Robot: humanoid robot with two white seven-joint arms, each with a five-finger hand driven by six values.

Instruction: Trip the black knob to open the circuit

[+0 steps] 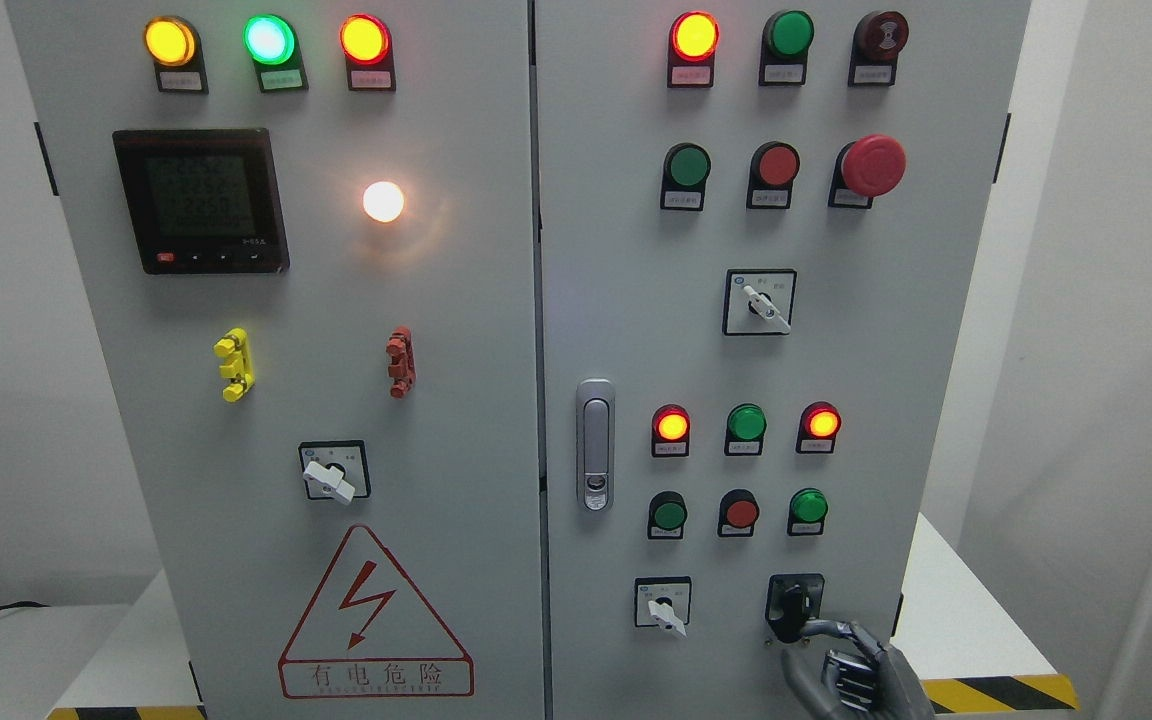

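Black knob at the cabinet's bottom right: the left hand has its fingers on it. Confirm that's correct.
Not correct. The hand on the black knob is the right hand, its arm coming in from the lower right of the head view. Its fingers do touch the knob at the cabinet's bottom right.

You have bare panel left of the black knob (792, 608); the white selector switch (663, 607) sits beyond it.
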